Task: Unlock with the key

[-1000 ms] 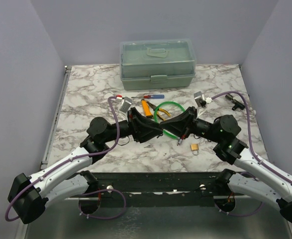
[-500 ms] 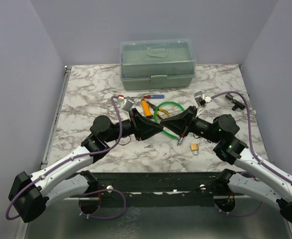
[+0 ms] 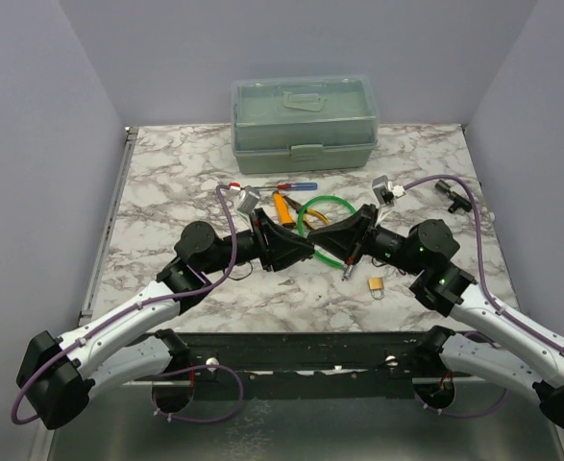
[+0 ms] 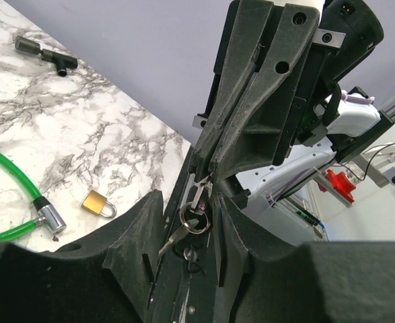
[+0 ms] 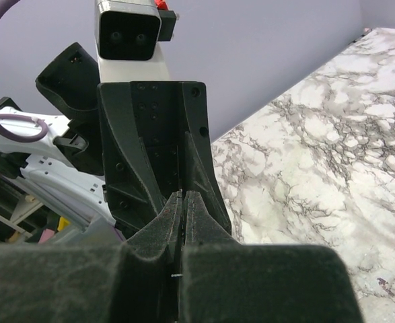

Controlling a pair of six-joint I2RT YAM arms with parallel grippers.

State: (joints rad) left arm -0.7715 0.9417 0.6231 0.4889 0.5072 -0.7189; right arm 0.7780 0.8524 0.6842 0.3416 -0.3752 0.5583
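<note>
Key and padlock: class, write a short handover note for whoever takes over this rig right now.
Right gripper: shut on the key, held off the table, its ring hanging below.
Left gripper: open, standing either side of the key, not gripping.
Padlock: lying on the table by the right arm, untouched.
Done: key picked up.
Left: put key into padlock and turn.

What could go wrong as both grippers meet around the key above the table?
The right gripper pinches the key by its tips alone, and the left gripper stands open around the ring; an early release could drop it. The fingers crowd together, so closing might knock the key askew. The padlock lies loose on the table and may slide.
</note>
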